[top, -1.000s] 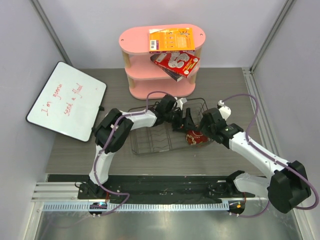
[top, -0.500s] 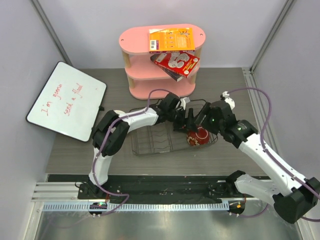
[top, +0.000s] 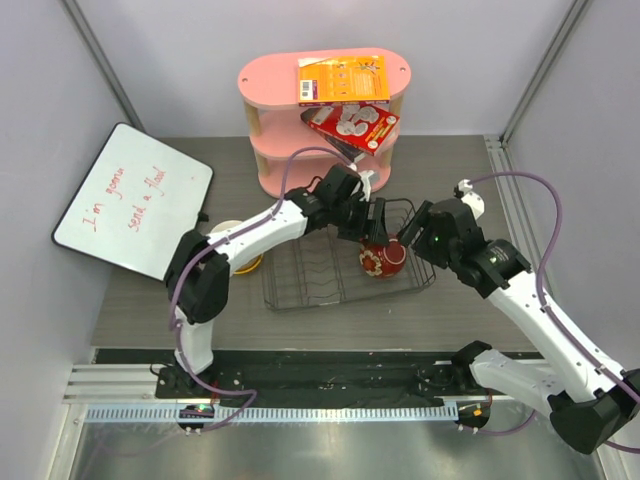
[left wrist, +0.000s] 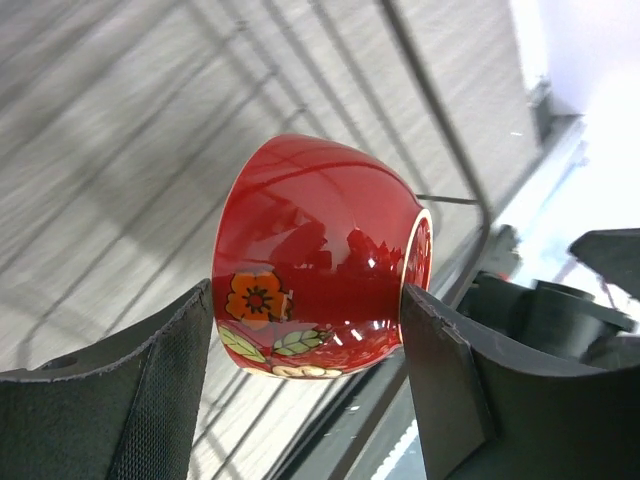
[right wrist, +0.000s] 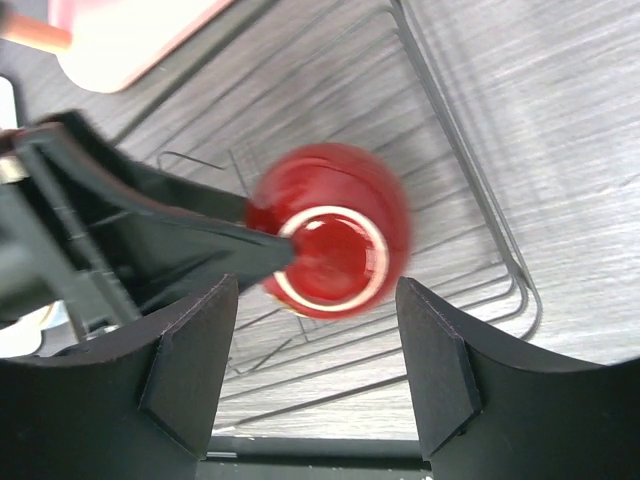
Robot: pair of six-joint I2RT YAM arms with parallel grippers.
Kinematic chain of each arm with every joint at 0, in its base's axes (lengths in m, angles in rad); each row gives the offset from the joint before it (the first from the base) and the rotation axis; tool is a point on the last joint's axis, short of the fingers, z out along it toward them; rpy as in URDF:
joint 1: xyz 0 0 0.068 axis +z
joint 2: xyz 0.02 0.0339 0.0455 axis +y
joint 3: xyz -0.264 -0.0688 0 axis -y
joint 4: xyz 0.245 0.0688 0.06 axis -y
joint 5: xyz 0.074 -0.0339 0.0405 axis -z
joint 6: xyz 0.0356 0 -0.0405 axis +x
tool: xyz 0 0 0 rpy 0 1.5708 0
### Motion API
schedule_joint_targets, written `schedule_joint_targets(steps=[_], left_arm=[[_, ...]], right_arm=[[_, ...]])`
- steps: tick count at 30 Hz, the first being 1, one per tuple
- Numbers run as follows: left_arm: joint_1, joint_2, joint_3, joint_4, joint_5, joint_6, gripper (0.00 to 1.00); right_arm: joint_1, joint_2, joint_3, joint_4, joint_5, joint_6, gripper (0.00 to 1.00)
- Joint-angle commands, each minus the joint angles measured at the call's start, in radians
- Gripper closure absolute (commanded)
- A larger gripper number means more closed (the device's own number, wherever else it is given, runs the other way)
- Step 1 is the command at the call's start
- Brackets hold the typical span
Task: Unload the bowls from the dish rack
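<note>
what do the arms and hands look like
The left arm and right arm have white links with bulky black joints, and a purple cable loops along each. The left hand and right hand each have two broad, flat black fingers with matte, textured inner faces.

One red bowl (top: 382, 258), one dish rack (top: 276, 300), one shelf (top: 268, 76), two boxes (top: 343, 80)

A pink shelf (top: 322, 160) stands on the tabletop (top: 150, 300). An orange box (top: 343, 80) lies on top of it, a red box (top: 352, 127) tilts on its middle tier, and a whiteboard (top: 133, 200) lies to its left.
</note>
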Motion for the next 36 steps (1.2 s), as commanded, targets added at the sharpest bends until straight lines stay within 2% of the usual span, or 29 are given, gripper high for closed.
schedule_joint_targets(steps=[1,9,20,24,31,36], left_arm=[[-0.002,-0.100,0.042,-0.107,-0.102,0.093,1.00],[-0.001,-0.217,0.019,-0.221,-0.354,0.190,1.00],[0.001,-0.395,-0.027,-0.278,-0.602,0.296,1.00],[0.002,-0.470,-0.099,-0.261,-0.714,0.322,1.00],[0.007,-0.565,-0.176,-0.299,-0.832,0.354,1.00],[0.010,-0.579,-0.202,-0.319,-0.851,0.366,1.00]], right_arm=[[0.002,-0.002,-0.019,-0.005,0.021,-0.001,0.30],[0.000,0.012,-0.050,-0.003,0.021,-0.004,0.30],[0.002,0.035,-0.059,0.000,0.012,-0.027,0.30],[0.002,0.050,-0.065,0.009,-0.004,-0.036,0.30],[0.002,0.069,-0.076,0.031,-0.025,-0.037,0.30],[0.000,0.075,-0.097,0.054,-0.045,-0.030,0.30]])
